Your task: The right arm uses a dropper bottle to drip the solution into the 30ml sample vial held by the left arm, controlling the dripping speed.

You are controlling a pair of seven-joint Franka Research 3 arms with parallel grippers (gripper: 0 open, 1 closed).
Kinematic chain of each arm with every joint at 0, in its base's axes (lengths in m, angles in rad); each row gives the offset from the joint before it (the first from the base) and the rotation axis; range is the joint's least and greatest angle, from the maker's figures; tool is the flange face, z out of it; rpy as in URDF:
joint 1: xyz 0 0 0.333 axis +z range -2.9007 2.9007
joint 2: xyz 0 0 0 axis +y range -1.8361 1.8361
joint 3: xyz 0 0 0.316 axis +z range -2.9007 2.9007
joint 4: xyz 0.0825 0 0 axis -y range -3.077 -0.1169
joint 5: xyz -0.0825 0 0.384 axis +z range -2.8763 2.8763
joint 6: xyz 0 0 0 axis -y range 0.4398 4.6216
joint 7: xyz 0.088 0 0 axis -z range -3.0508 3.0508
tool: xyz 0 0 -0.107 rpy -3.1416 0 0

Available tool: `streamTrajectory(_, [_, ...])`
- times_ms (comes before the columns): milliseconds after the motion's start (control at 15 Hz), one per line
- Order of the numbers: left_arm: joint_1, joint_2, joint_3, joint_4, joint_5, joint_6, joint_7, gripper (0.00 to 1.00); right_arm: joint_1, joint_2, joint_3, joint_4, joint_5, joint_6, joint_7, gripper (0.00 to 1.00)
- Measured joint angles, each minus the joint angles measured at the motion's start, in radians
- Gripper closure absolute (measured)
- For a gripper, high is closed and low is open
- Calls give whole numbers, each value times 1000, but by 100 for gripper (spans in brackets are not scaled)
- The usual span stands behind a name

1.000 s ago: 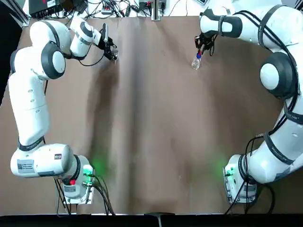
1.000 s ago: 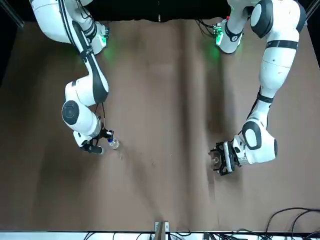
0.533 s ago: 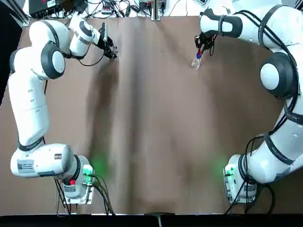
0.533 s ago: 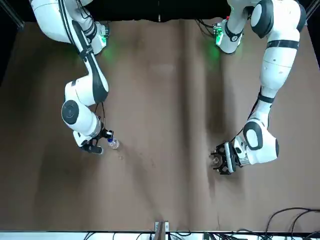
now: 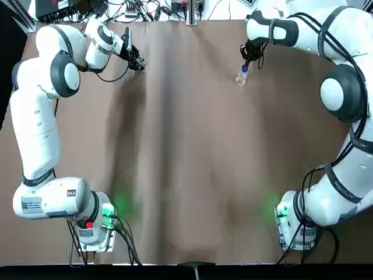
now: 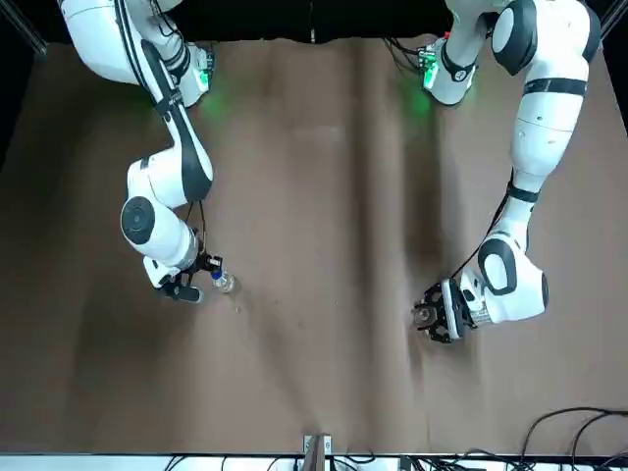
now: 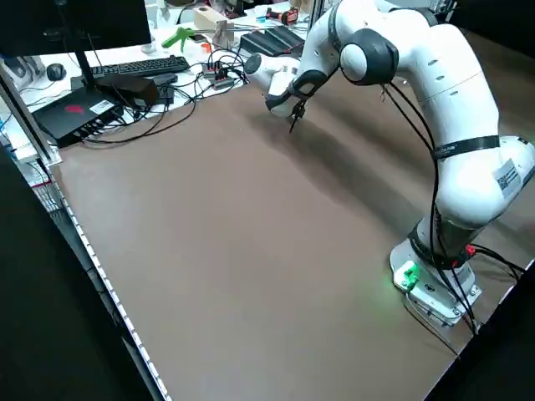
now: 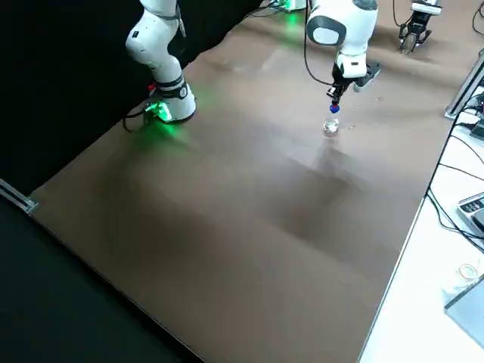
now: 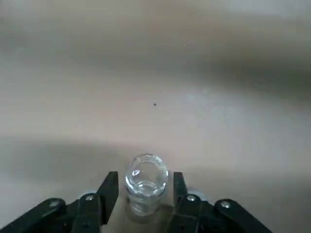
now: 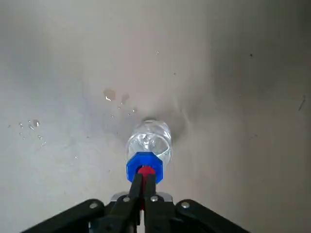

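The dropper bottle point(image 5: 241, 76) stands near the table's far right, clear glass with a blue collar point(image 10: 144, 165). My right gripper point(image 10: 144, 180) is shut on its red top from above, as the right side view point(image 8: 335, 94) also shows. Far left, my left gripper point(image 5: 136, 62) hangs low over the cloth. Between its fingers is the 30ml sample vial point(image 9: 146, 177), its open mouth toward the wrist camera. The fingertips point(image 9: 111, 187) sit close against the vial's sides. In the front view the vial point(image 6: 424, 315) shows as a faint glint at the left gripper point(image 6: 433, 321).
Small wet spots point(image 10: 114, 95) lie on the brown cloth beyond the dropper bottle. A keyboard point(image 7: 140, 66), cables and boxes crowd the bench past the far edge. The arm bases point(image 5: 96, 224) point(image 5: 294, 224) stand at the near edge, with bare cloth point(image 5: 192, 157) between the arms.
My left gripper has stayed almost in place, the vial staying between its fingers. The right gripper and dropper bottle have barely moved.
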Motion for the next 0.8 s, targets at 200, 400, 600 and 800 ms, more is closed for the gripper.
streamTrajectory(200, [0, 0, 0, 1, 0, 0, 1, 49, 0, 0, 0, 0, 0, -5, 6, 96])
streamTrajectory(400, [0, 0, 0, 1, 0, 0, 1, 55, 0, 0, 0, 0, 0, -5, 7, 96])
streamTrajectory(600, [0, 0, 0, 1, 0, 0, 1, 58, 0, 0, 0, 0, 0, -6, 8, 96])
streamTrajectory(800, [0, 0, 0, 1, 0, 0, 1, 59, 0, 0, 0, 1, 0, -6, 9, 91])
